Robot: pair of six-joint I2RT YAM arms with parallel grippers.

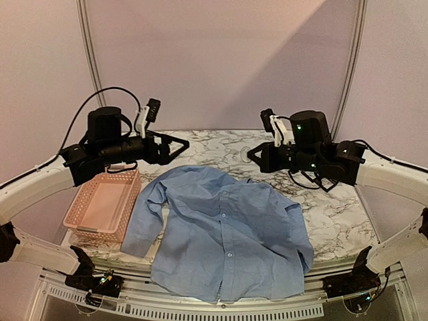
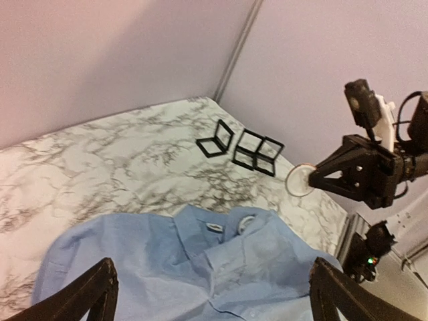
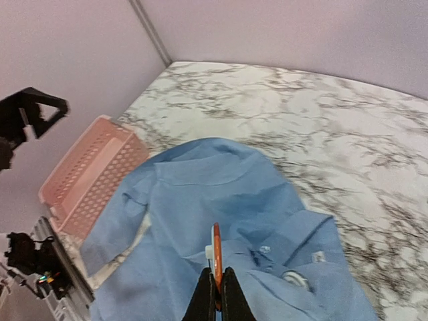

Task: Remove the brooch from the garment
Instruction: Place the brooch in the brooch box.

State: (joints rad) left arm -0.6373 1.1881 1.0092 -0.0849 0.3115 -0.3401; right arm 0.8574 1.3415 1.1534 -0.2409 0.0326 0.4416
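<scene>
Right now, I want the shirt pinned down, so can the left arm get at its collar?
Probably yes: the left gripper hangs open high to the left of the collar with nothing between, though the right gripper, shut on a round disc, hangs over the collar area.

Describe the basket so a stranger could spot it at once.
Start at the marble table. At its left edge, beside a sleeve of the blue shirt, sits the basket. It is the only pink thing: a rectangular tub with perforated walls.

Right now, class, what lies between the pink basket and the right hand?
The shirt. In the right wrist view its sleeve and shoulder fill the stretch from the basket to the right hand.
</scene>
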